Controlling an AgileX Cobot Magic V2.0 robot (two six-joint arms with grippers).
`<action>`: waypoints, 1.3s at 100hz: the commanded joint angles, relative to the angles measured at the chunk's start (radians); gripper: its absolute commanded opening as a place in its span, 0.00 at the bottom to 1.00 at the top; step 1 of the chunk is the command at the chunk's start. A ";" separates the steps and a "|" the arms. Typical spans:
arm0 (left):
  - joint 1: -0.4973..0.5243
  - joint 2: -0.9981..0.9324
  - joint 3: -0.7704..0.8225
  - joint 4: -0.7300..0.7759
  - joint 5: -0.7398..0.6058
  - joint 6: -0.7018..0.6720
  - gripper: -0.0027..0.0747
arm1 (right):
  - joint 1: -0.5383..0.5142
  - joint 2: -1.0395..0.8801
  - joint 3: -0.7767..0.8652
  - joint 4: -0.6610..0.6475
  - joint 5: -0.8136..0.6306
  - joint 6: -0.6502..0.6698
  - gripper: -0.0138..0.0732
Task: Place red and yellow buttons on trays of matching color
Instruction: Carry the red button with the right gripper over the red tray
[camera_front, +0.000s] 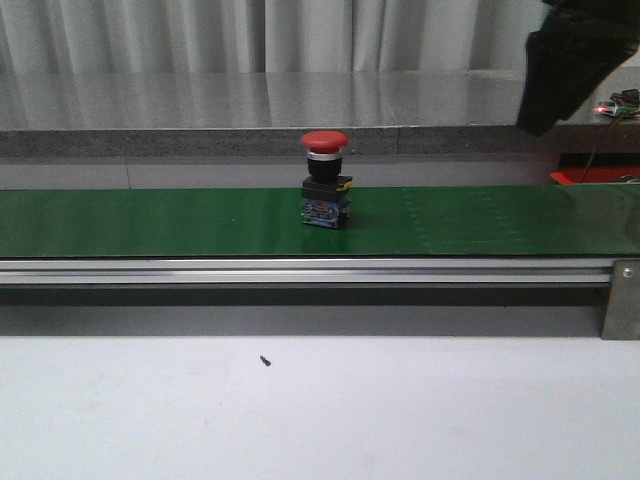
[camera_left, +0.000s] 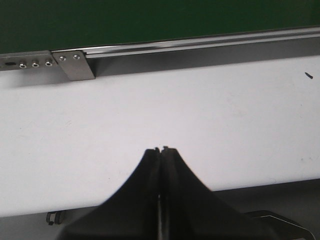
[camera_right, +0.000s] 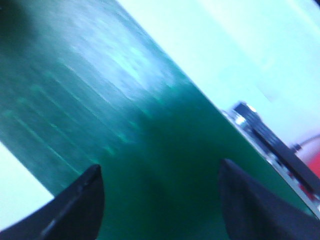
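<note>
A red mushroom-head button on a black and blue switch body stands upright on the green conveyor belt, near its middle. The red tray shows as a sliver behind the belt at the far right. My right arm hangs dark in the upper right corner, above the belt's right end. My right gripper is open over bare green belt with nothing between its fingers. My left gripper is shut and empty above the white table. No yellow button or yellow tray is in view.
An aluminium rail runs along the belt's front edge, with a metal bracket at its right end. The white table carries a small dark speck. A grey ledge and curtains lie behind the belt.
</note>
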 joint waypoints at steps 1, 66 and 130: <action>-0.007 0.000 -0.026 -0.018 -0.047 0.000 0.01 | 0.048 -0.054 -0.030 0.037 0.001 -0.036 0.72; -0.007 0.000 -0.026 -0.018 -0.047 0.000 0.01 | 0.217 0.032 -0.030 0.120 -0.072 -0.037 0.72; -0.007 0.000 -0.026 -0.018 -0.047 0.000 0.01 | 0.211 0.044 -0.030 0.124 -0.133 -0.037 0.33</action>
